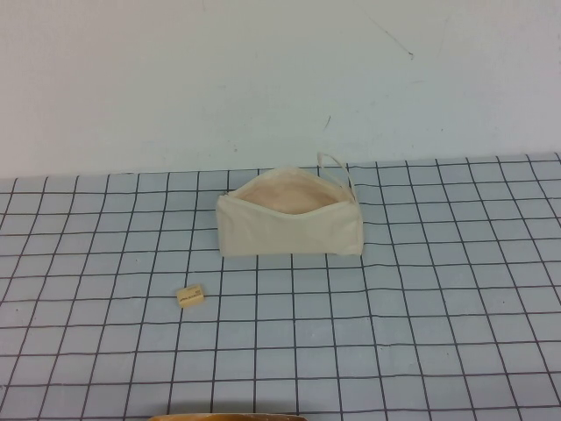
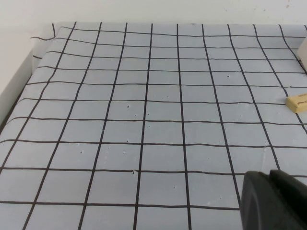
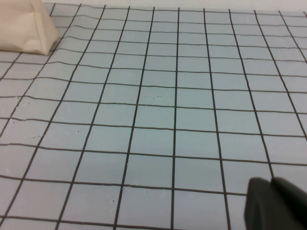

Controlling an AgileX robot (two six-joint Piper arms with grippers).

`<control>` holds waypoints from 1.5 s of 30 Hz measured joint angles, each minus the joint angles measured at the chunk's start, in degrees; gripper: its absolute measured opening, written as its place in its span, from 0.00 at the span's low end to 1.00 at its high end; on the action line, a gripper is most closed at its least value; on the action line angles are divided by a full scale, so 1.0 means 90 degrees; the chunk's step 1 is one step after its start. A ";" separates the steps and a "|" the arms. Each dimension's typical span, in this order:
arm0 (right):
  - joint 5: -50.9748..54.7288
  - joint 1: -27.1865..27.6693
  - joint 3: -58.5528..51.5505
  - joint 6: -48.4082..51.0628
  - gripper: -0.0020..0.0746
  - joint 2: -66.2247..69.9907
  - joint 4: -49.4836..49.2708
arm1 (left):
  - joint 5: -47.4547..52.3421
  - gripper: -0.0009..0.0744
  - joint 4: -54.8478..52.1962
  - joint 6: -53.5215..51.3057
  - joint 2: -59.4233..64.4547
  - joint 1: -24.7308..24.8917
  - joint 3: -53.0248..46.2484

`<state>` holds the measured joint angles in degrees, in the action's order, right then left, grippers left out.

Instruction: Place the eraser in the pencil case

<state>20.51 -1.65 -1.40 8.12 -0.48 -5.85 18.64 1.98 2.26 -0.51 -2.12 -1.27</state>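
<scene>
**A:** Two things matter on this grid mat (image 1: 438,289): the eraser (image 1: 190,296), lying flat by itself toward the robot's left, and the pencil case (image 1: 289,226), standing further back near the middle with its mouth gaping upward and a thin loop (image 1: 337,171) at its far right end. They sit apart, with a grid row or so between them.

**B:** And the arms?

**A:** Neither shows from the high camera. Each wrist view catches only a dark corner of its own claw: the left gripper (image 2: 273,201) hangs over bare mat with the eraser (image 2: 297,102) off to one side, and the right gripper (image 3: 276,203) hangs over bare mat with a corner of the case (image 3: 26,28) at the edge. Both claws are fully shut, and neither appears to hold anything.

**B:** So what might go wrong?

**A:** That eraser is tiny and low. A slightly off-centre descent would likely nudge or flip it instead of pinching it. The case is soft fabric too; a finger brushing its rim could fold the mouth shut or tip the pouch, and a release made too early would drop the eraser against the front wall.
</scene>
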 joint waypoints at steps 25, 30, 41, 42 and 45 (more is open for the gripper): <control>0.0000 0.0000 0.0000 0.0000 0.02 0.0000 0.0000 | -0.1503 0.01 0.5313 0.1687 0.0000 0.0000 -0.0022; 0.0000 0.0000 0.0000 0.0000 0.02 0.0000 0.0000 | -0.1145 0.01 0.5336 0.0326 0.0000 0.0000 0.0239; 0.0000 0.0000 0.0000 0.0000 0.02 0.0000 0.0000 | 0.2125 0.01 0.4508 -0.2781 0.2444 0.0000 0.3156; 0.0000 0.0000 0.0000 0.0000 0.02 0.0000 0.0000 | 0.2325 0.01 0.4459 -0.3094 0.2751 0.0000 0.3408; 0.0000 0.0000 0.0000 0.0000 0.02 0.0000 0.0000 | 0.2580 0.01 0.4251 -0.3780 0.3569 0.0000 0.4028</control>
<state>20.51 -1.65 -1.40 8.12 -0.48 -5.85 41.86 40.24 -31.76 31.61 -2.12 34.98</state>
